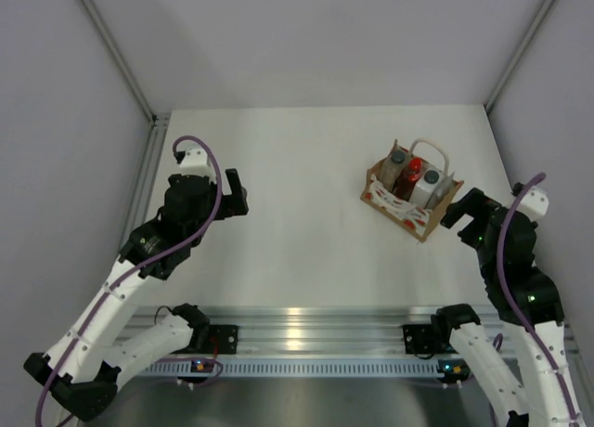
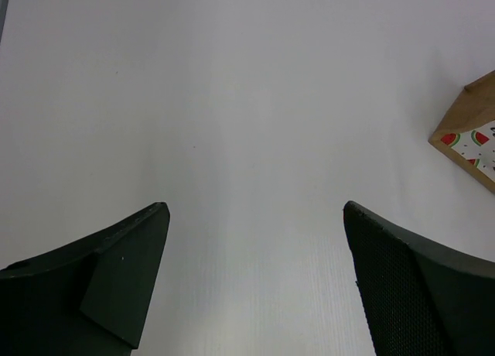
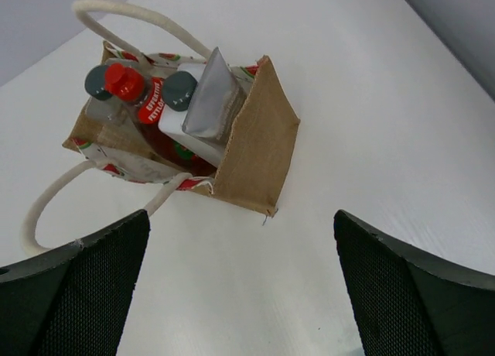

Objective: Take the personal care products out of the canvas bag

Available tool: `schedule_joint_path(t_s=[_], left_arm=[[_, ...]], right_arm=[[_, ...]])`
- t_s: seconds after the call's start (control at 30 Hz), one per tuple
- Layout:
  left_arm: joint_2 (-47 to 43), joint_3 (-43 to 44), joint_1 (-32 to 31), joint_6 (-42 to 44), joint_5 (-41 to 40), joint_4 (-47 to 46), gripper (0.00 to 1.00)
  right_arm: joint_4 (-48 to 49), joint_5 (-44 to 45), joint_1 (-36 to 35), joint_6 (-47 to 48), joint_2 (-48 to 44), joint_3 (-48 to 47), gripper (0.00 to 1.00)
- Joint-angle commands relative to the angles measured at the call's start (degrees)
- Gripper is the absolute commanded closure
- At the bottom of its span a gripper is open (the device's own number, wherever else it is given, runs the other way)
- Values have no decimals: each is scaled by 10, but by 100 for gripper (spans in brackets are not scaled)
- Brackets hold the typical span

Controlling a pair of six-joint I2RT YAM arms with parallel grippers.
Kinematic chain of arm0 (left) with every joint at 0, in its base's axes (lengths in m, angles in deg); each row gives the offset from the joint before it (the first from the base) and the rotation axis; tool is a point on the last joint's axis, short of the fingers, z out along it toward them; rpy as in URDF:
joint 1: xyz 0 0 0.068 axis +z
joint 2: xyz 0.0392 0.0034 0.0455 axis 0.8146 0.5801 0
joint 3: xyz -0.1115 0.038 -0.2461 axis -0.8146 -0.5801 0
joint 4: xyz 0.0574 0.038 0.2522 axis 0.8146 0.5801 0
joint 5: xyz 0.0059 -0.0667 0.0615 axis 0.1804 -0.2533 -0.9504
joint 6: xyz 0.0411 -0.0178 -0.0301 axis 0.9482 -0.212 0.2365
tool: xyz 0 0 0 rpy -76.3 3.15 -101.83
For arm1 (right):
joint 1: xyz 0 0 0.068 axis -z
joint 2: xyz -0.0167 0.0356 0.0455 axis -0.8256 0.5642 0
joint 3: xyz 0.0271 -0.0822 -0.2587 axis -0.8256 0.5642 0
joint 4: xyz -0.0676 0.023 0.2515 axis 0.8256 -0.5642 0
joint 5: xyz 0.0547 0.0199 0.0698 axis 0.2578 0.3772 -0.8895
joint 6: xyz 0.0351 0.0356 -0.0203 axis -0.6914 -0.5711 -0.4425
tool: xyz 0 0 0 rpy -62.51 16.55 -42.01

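The canvas bag (image 1: 409,204) stands on the table at the right, tan with a watermelon print and white handles. It holds the white bottle with a dark cap (image 3: 175,122), the red bottle (image 3: 126,81), the clear bottle with a grey cap (image 3: 98,80) and the grey pouch (image 3: 210,100), all upright. My right gripper (image 1: 461,207) is open and empty just right of the bag; in the right wrist view (image 3: 240,217) the bag (image 3: 255,151) lies ahead of it. My left gripper (image 1: 238,192) is open and empty over bare table, far left of the bag (image 2: 470,131).
Grey walls enclose the white table (image 1: 297,167) on three sides. An aluminium rail (image 1: 306,325) runs along the near edge by the arm bases. The bag's white handles (image 3: 128,11) loop out on both long sides.
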Motion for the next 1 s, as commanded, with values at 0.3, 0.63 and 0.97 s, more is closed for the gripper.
schedule_joint_path(t_s=[0.3, 0.63, 0.97], left_arm=[[43, 46, 0, 3, 113, -25, 2], [199, 161, -21, -86, 197, -42, 2], [388, 277, -41, -144, 333, -155, 2]], right_arm=[[53, -21, 7, -82, 62, 56, 15], [54, -46, 7, -25, 65, 41, 19], [62, -70, 7, 5, 99, -21, 18]])
